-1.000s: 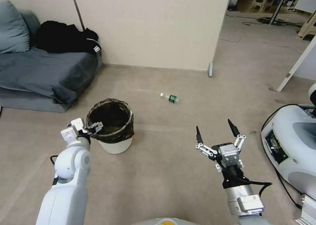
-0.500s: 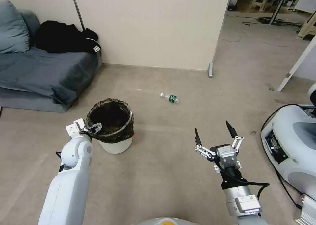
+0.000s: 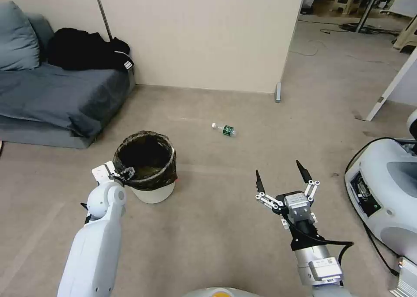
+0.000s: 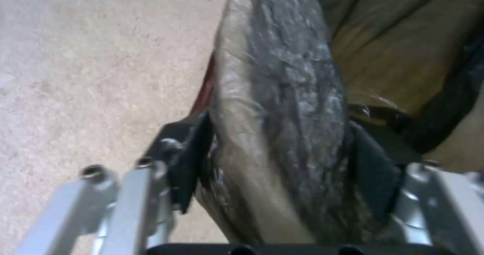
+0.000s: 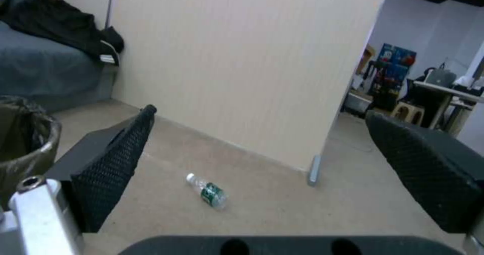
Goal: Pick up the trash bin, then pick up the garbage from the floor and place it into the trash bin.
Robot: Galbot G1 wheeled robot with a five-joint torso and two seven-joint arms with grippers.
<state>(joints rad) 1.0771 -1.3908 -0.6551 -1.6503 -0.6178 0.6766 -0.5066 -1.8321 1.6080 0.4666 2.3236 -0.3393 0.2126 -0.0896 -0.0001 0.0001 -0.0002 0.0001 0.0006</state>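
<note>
1. Your left gripper (image 3: 124, 174) is closing on the near rim of the trash bin (image 3: 153, 192), 1 finger outside and 1 inside the bag-covered lip, because a pinch there is what lets the bucket be carried by its edge.
2. The trash bin stands on the floor in front of the sofa (image 3: 56, 97); I judge it not yet lifted.
3. Your right gripper (image 3: 281, 179) hangs spread wide and empty, pointed toward the plastic bottle (image 3: 224, 130), which lies well apart on open floor near the partition wall (image 3: 195, 32), ready for collection.

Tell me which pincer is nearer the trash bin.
Left. The left pincer is closing on the trash bin rim; the right pincer hangs open, well off to its right.
</note>
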